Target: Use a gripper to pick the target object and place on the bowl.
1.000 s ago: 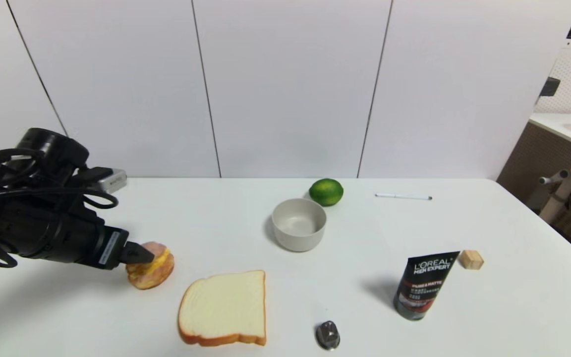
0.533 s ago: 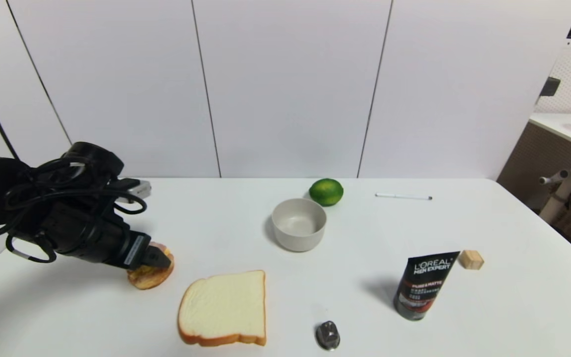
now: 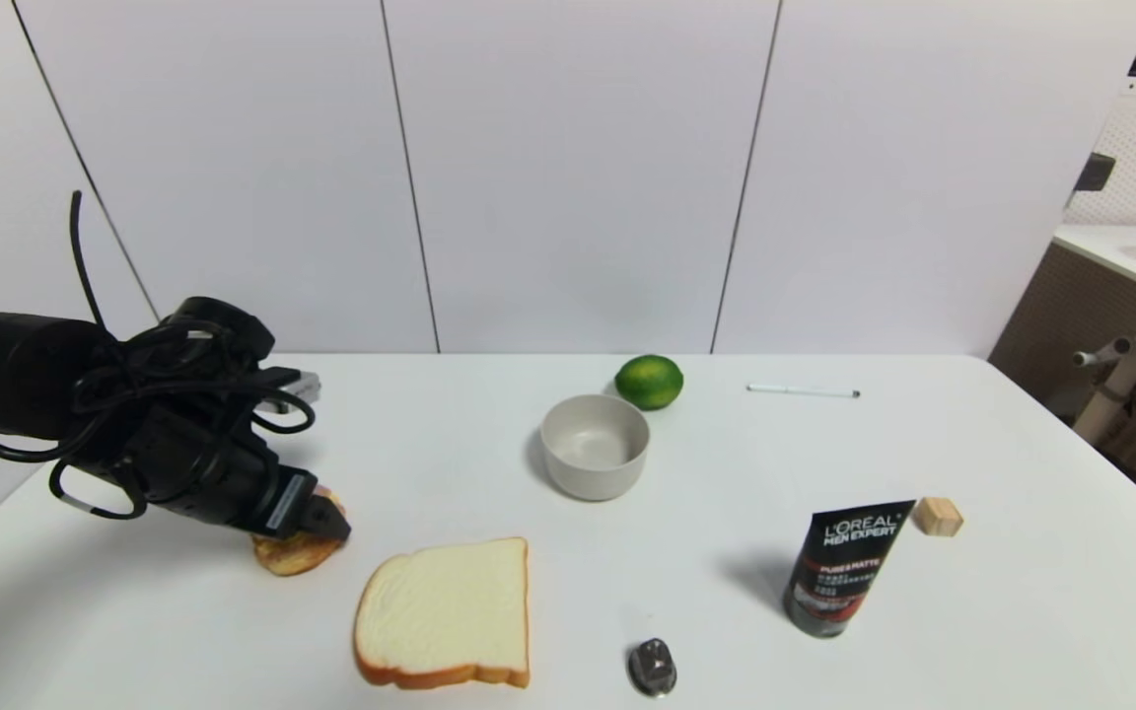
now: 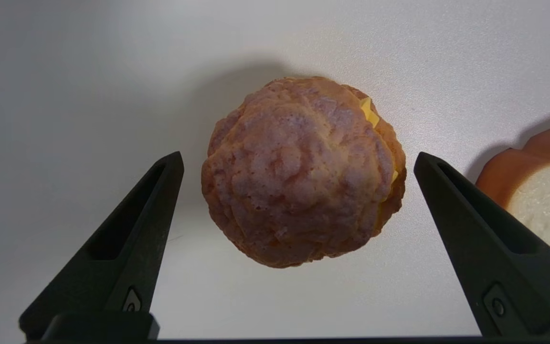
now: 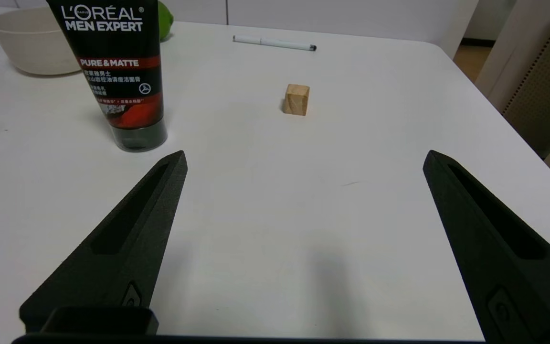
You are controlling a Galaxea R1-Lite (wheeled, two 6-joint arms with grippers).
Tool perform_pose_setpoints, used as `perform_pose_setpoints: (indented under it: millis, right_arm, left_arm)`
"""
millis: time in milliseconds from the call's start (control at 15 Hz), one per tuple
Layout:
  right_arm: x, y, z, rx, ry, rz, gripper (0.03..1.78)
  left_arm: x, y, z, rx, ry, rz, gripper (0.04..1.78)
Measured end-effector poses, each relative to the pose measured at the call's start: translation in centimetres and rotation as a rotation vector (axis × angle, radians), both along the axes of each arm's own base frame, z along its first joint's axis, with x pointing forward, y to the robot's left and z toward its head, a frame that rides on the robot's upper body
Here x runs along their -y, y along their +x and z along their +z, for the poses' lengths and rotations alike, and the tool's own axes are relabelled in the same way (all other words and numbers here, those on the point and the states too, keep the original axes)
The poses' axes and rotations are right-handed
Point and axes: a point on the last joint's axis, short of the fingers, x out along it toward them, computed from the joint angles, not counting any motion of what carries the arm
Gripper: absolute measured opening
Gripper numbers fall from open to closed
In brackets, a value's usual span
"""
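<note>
The brown crackled bun (image 3: 294,554) with yellow filling lies on the white table at the front left, partly hidden by my left gripper (image 3: 331,520). In the left wrist view the bun (image 4: 299,172) lies between the two black fingers of my left gripper (image 4: 299,160), which is open and above it, with gaps on both sides. The light grey-beige bowl (image 3: 595,446) stands empty at the table's middle, to the right of the bun; it also shows in the right wrist view (image 5: 31,40). My right gripper (image 5: 303,160) is open and empty over bare table.
A white bread slice (image 3: 445,611) lies just right of the bun. A green lime (image 3: 649,382) sits behind the bowl. A black L'Oreal tube (image 3: 839,567), a wooden cube (image 3: 937,516), a small metal object (image 3: 652,666) and a pen (image 3: 802,391) lie on the right half.
My left gripper has moved right and tilted downward over the bun, now covering more of it. The bun and the other objects have not moved.
</note>
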Motion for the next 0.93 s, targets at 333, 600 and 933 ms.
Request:
perform_pose_setpoints:
  millis: [333,600,933]
  right_arm:
    - [0.00,0.00,0.00,0.000,0.000,0.000,1.71]
    - [0.00,0.00,0.00,0.000,0.000,0.000,1.71]
    - [0.00,0.00,0.00,0.000,0.000,0.000,1.71]
  left_arm:
    - [0.03,0.15,-0.52,-0.021,0.003,0.001,1.71]
    - [0.05,0.27,-0.83,-0.032,0.006,-0.001,1.71]
    - [0.07,0.31,-0.98,-0.039,0.006,0.001,1.26]
